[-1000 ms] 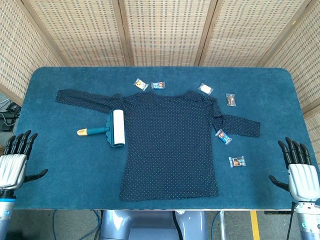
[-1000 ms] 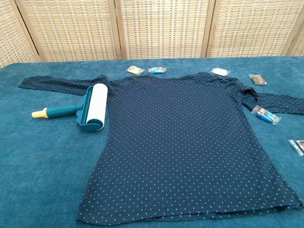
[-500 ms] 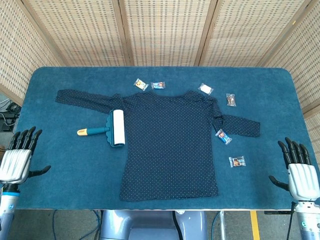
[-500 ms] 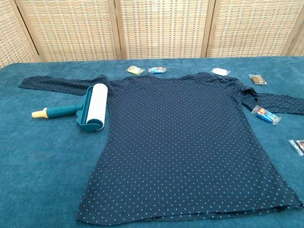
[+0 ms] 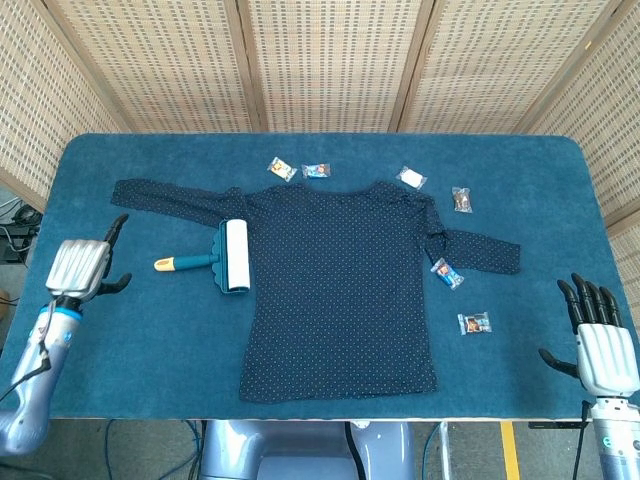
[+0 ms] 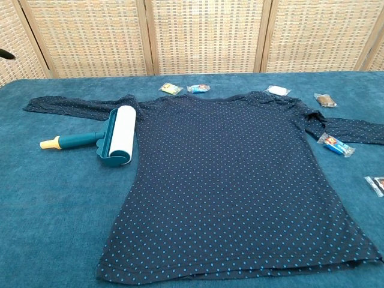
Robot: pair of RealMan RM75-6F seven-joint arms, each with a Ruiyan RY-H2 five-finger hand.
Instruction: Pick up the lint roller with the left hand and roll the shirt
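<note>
Step in hand, by judgement: reaching for the teal-handled lint roller with the white sticky drum, not yet touched. Lying left of centre in the head view, drum resting on the left edge of the dark navy long-sleeved shirt with small blue dots, handle out on the bare blue carpet-covered table.

Left hand at the left edge of the head view, near the handle's yellow tip but apart from it, empty, thumb held out to the side; fingers mostly hidden behind the silver back, so spread hard to judge. Barely seen in the chest view, if at all. Right hand in the lower right of the frame, fingers spread, holding nothing, well apart from everything.

To do it well: come in along the handle from the left side of the frame, palm down, and wrap around the teal middle of the handle rather than the narrow yellow end. Best kept clear of the drum, likely sticky. Best lifted straight up, so the shirt edge is not dragged.

Orientation: handle axis running left to right in the head view, yellow tip pointing toward the left edge, slightly downward. Drum axis crosswise to that, running top to bottom in the frame, alongside the shirt's left side seam. Rolling direction therefore across the shirt, left to right.
</note>
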